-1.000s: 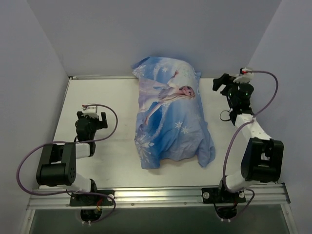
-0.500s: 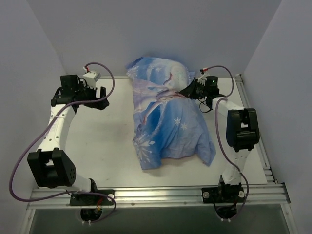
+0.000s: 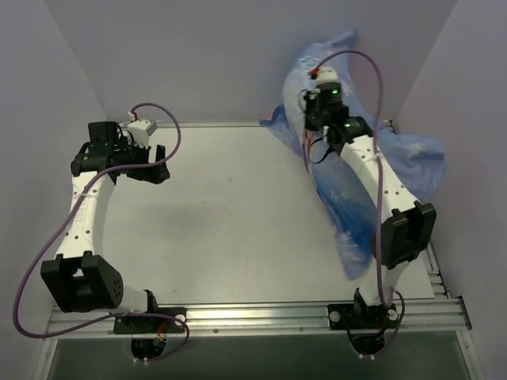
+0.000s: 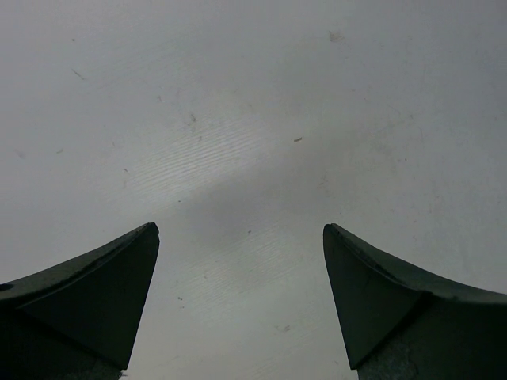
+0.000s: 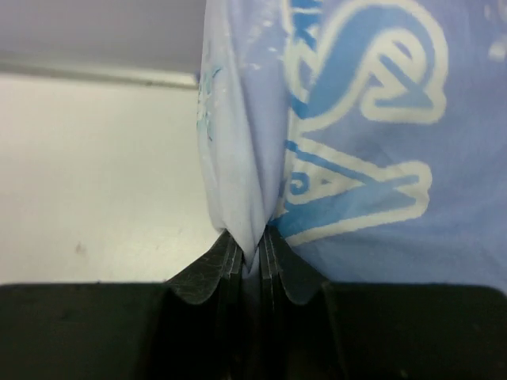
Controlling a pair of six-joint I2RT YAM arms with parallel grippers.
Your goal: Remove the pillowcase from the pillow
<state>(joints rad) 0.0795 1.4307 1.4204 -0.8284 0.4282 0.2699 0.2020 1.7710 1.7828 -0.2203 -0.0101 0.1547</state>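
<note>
My right gripper (image 3: 311,127) is raised at the back right and is shut on a bunched fold of the blue printed pillowcase (image 3: 413,158). The right wrist view shows that fold pinched between the fingertips, with the gripper (image 5: 252,241) closed on the pillowcase (image 5: 356,119). The fabric hangs from above the gripper down towards the table's right edge. The pillow is hidden; no white cushion shows. My left gripper (image 3: 158,163) hovers open over the bare table (image 3: 230,206) at the back left. In the left wrist view the gripper (image 4: 242,233) has nothing between its fingers.
The grey side walls stand close on both sides, and the lifted fabric reaches the right one. An aluminium rail (image 3: 253,317) runs along the near edge by the arm bases. The left wrist view shows only scuffed table top (image 4: 253,119).
My right gripper closed on the pillowcase at the bundle's right side and hauled it up and to the back right, off the table's middle. The left arm rose at the back left.
</note>
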